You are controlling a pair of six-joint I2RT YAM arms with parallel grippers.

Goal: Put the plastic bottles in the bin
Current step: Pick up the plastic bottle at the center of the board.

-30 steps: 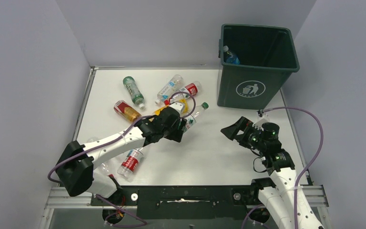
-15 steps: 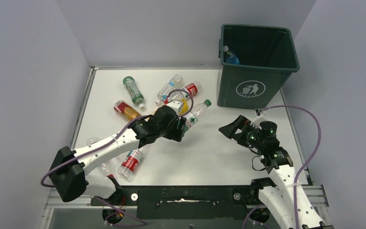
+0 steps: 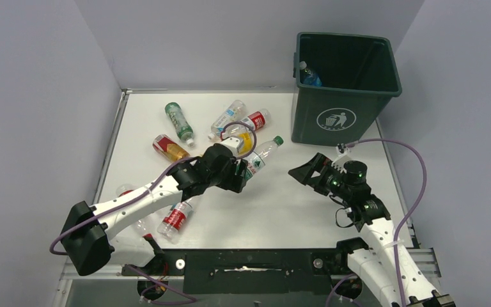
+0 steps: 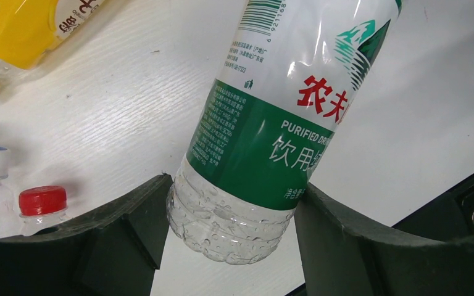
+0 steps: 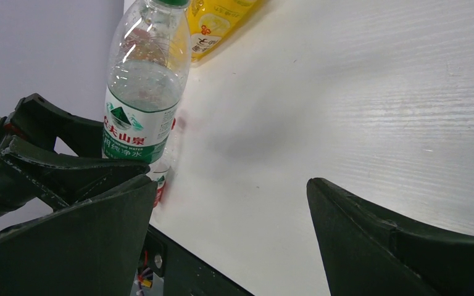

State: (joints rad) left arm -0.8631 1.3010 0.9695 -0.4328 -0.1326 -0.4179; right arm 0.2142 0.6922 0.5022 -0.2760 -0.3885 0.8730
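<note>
The left fingers (image 4: pixel 129 228) grip the green-label bottle (image 4: pixel 265 142); the right fingers (image 5: pixel 370 246) gape wide, empty.

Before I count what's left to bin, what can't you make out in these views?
- Top view: the walls of the bin hide its floor; only one blue-labelled bottle shows inside.
- Top view: the left hand covers part of the yellow bottle.
- Left wrist view: the top edge cuts the neck off the green-labelled bottle.

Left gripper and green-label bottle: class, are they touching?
Touching. The left wrist view shows the left gripper with both fingers pressed against the bottle.
</note>
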